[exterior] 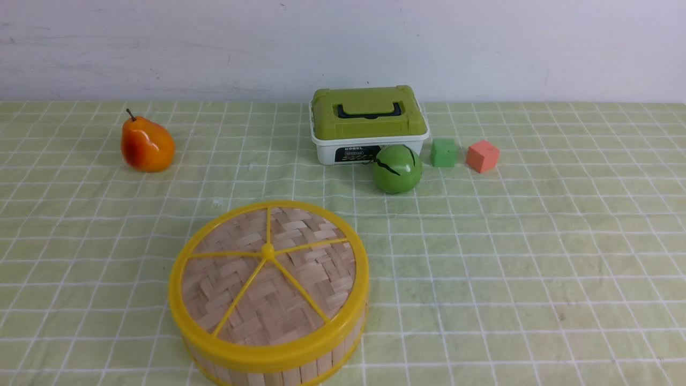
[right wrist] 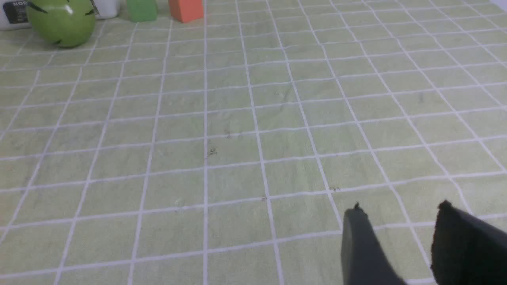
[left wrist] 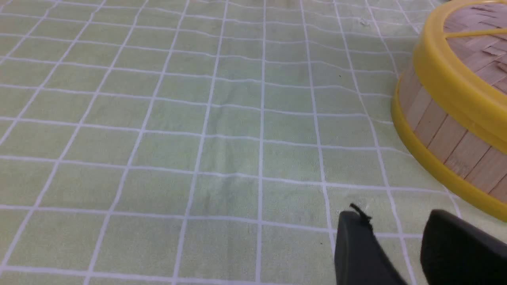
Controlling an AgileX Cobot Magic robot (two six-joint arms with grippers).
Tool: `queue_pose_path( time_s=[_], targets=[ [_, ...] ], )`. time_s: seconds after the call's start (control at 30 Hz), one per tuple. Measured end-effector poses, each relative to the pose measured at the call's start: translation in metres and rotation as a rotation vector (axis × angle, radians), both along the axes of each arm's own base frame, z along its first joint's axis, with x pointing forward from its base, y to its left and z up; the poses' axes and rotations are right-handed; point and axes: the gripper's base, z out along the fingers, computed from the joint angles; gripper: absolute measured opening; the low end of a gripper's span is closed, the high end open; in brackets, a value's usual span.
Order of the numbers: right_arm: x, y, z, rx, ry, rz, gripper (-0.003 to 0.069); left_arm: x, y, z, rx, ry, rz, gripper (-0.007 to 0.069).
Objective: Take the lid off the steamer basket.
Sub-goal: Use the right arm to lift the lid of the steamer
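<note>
Where views cut off: the steamer basket (exterior: 327, 360) runs off the front view's lower edge, so the very bottom of its near wall is unseen; the left wrist view shows only part of it (left wrist: 443, 130)
Hidden: both arms are out of the front view; only dark fingertips show in the wrist views
Hard to make out: small print on the white box's label
Left gripper (left wrist: 396, 225): low over the checked tablecloth (left wrist: 198, 138), near the basket's wall but apart from it; its 2 fingers (left wrist: 356, 249) stand spread with bare cloth between them
Right gripper (right wrist: 400, 221): low over open cloth, well apart from the basket; jaws parted, grasping nothing
Lid (exterior: 268, 279): seated flat on the basket, near-left on the table, 5 yellow spokes meeting at the hub
Writing: the white box with green lid (exterior: 370, 126) bears a black label, top word roughly "MODEL"; the right wrist view shows only "MOD"
Others: green ball with black streaks (exterior: 397, 169) touching the box front; green cube (exterior: 444, 153) and orange cube (exterior: 482, 156) to its right; pear (exterior: 147, 143) far left
</note>
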Motion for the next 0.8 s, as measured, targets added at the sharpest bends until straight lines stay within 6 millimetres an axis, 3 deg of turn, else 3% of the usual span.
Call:
queue_pose_path(
  time_s=[0.8],
  targets=[
    [0.0000, -0.0003, 0.0000, -0.008, 0.000, -0.001, 0.0241, 0.0000, 0.0000, 0.0000, 0.000, 0.000, 0.000, 0.0239]
  ],
)
